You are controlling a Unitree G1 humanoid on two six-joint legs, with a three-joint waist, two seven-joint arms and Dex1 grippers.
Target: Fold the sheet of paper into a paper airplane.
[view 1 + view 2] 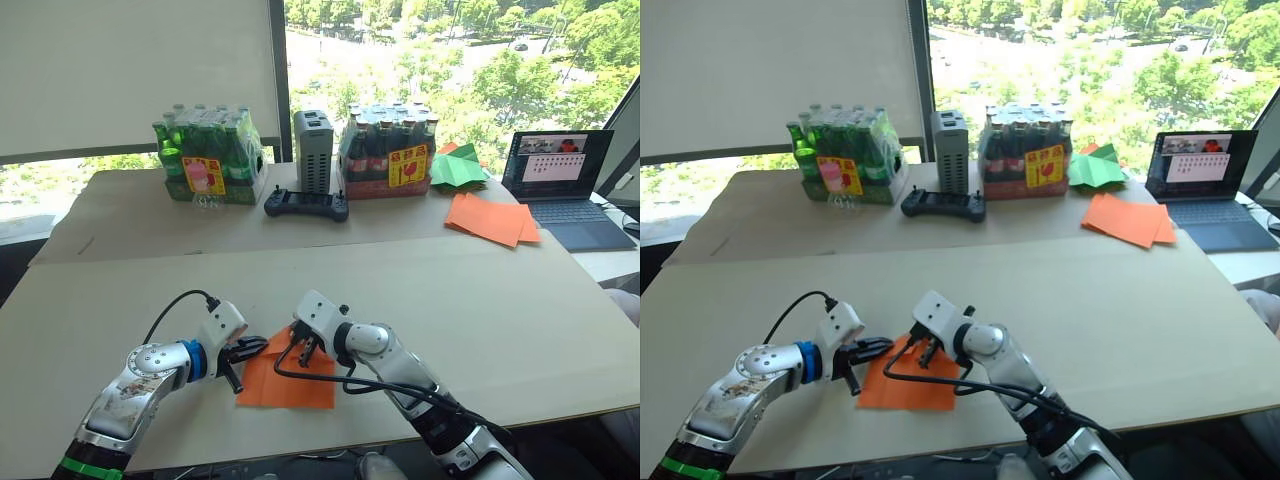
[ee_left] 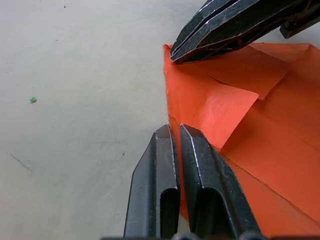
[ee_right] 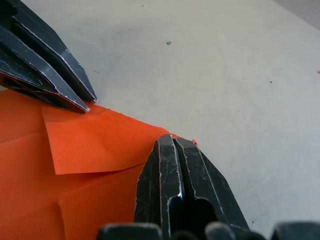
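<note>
Head stereo pair looking down over table [image 1: 520, 320]; wrist cameras close along fingers, sharing orange paper [image 2: 260, 150]

Matt orange sheet of paper [image 2: 260, 130], creased; scuffed glossy black tool [image 2: 172, 131]; smooth table [image 2: 75, 100]

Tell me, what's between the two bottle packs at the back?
A grey box stands between the green bottle pack and the dark bottle pack, with a black controller before it, in the eye views.
</note>
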